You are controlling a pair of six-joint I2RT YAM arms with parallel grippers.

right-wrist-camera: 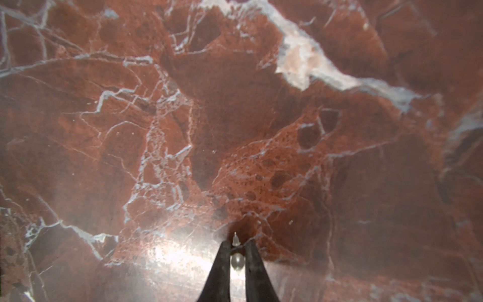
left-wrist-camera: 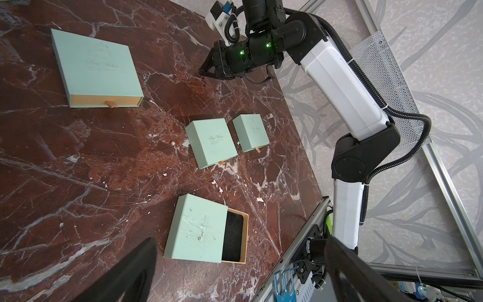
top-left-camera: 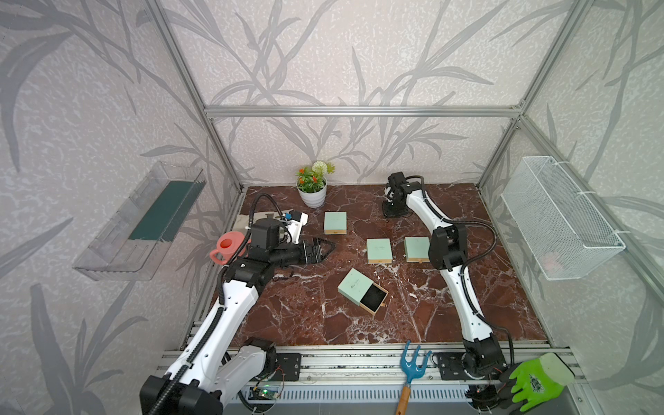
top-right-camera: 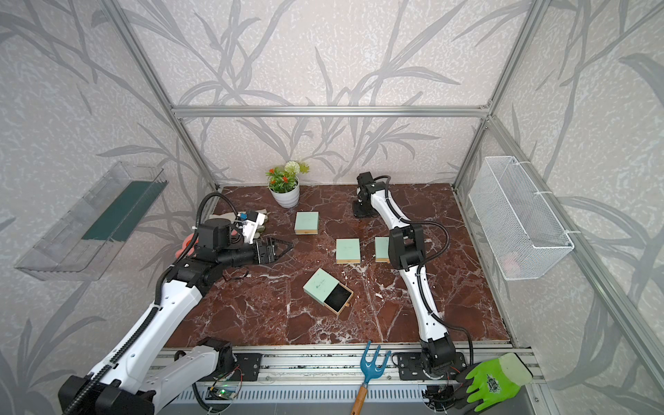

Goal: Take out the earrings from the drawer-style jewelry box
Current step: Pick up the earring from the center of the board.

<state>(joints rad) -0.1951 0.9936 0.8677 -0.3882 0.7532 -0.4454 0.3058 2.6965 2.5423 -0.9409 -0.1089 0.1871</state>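
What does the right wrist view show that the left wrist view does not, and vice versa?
Only the right wrist view: a pearl earring pinched between the right gripper's black fingers. Only the left wrist view: four mint-green cardboard boxes, one with its black-lined drawer pulled out, and a loose pale bead. Both: the red-brown marble tabletop and the right gripper.

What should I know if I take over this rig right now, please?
The left end effector is open and empty, above the table.
The right end effector is shut on a pearl earring, low over the far side.
The second pearl lies on the table by a closed box.
Done: the open box has its drawer out, lining apparently empty.
Left: set the held earring down.
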